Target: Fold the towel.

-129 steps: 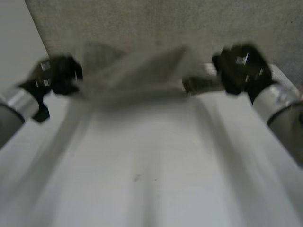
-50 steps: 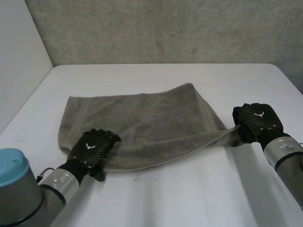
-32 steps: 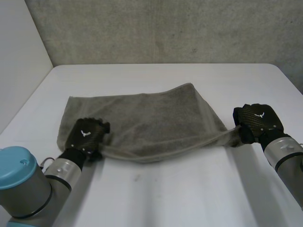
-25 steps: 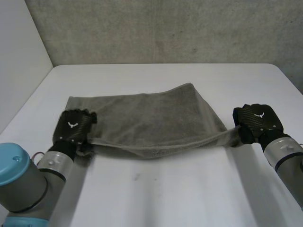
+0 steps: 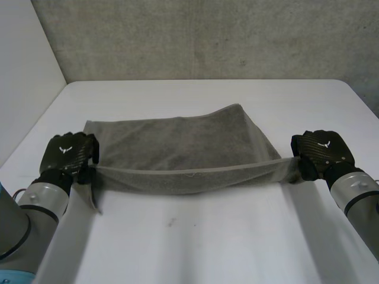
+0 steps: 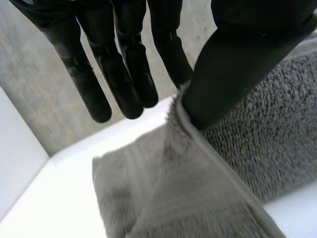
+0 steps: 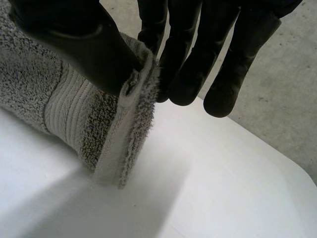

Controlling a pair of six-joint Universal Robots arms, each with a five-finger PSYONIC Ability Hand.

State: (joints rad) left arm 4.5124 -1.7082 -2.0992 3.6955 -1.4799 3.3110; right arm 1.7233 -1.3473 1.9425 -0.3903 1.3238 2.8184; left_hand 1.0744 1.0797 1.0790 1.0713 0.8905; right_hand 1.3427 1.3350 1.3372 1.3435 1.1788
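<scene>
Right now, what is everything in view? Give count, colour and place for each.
towel: one, grey, across the middle of the table, near edge stretched between both hands
table: one, white, under the towel
wall: one, grey concrete, behind the table
left hand: one, black, pinching the towel's near-left corner
right hand: one, black, pinching the towel's near-right corner
arms: two, grey, at the table's near corners

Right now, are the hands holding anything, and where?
The towel: the left hand pinches one near corner, the right hand the other.
</scene>
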